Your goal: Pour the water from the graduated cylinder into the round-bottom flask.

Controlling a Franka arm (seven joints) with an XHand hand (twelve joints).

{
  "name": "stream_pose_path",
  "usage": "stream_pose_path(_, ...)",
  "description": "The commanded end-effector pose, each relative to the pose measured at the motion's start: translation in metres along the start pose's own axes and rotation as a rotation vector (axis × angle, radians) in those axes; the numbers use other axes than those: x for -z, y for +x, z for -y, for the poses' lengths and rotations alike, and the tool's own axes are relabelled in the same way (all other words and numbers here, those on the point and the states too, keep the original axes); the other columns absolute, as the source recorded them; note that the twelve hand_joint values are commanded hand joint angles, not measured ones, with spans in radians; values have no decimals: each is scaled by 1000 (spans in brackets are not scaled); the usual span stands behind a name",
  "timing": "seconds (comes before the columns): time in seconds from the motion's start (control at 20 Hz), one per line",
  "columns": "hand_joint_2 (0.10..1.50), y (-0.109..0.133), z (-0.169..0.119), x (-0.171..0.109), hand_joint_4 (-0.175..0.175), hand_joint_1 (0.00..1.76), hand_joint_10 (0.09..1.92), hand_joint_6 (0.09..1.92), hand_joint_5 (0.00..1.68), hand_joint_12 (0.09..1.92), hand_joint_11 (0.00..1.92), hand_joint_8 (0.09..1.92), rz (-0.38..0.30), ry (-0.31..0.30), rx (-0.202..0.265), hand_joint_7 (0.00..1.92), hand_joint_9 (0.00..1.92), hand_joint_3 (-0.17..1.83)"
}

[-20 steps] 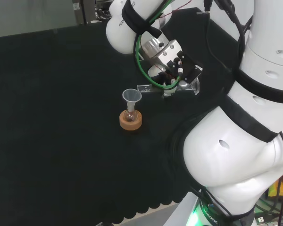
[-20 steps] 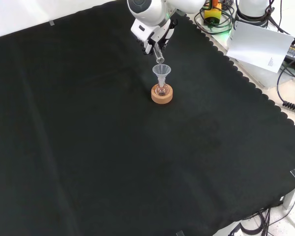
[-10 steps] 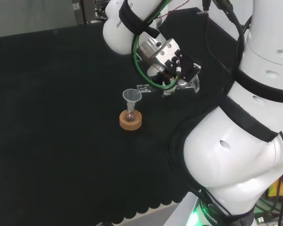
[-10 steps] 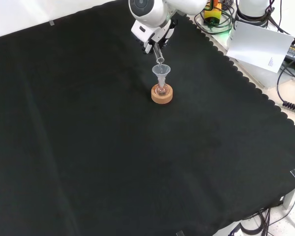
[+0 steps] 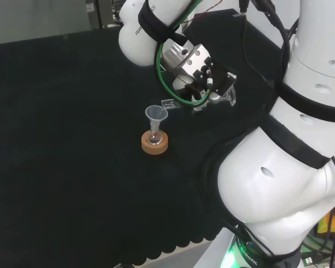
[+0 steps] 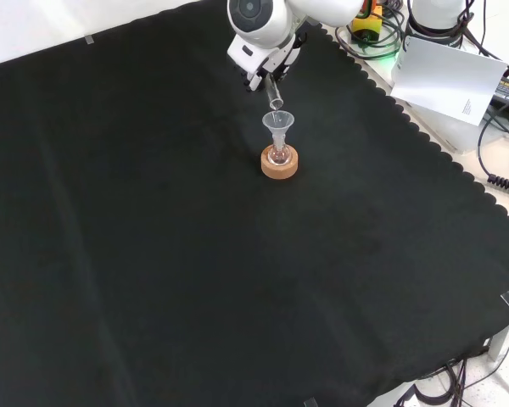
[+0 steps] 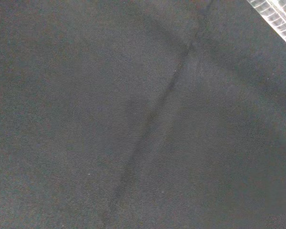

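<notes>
**Camera arrangement at the bench**

Head view: high behind the arm's base, looking forward over the white links onto the black cloth. Front view: opposite, elevated, looking down across the cloth. Both share the cork stand and funnel. Wrist view: close above a cloth crease.

Over the last second my hand lifted a little and drifted left in the head view. The graduated cylinder tipped further: its base end rose, mouth now angled down above the funnel. Front view: cylinder mouth sits slightly higher than before.
</notes>
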State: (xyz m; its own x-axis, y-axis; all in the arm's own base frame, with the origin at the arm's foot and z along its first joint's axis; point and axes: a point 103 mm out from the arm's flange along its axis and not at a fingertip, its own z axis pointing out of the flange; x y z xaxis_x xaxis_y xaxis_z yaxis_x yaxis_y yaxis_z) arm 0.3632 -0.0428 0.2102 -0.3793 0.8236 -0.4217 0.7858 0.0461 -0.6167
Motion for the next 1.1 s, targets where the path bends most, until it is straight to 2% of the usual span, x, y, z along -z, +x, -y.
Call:
stream_pose_path(0.05, 1216, -2, 1, 3, -175, 1150, 87, 1070, 962, 735, 1231, 232, 13, -5, -3, 1300, 1438, -175)
stream_pose_path(0.65, 1217, 5, 2, 9, -175, 1150, 87, 1073, 961, 733, 1228, 230, 73, -10, -4, 1299, 1438, -175)
stream_pose_path(1.0, 1217, 3, 2, 7, -175, 1149, 87, 1073, 960, 733, 1228, 229, 82, -6, -2, 1298, 1438, -175)
stream_pose_path(1.1, 1217, 21, -1, 18, -175, 1149, 87, 1074, 960, 733, 1228, 229, 95, -1, -11, 1298, 1438, -175)
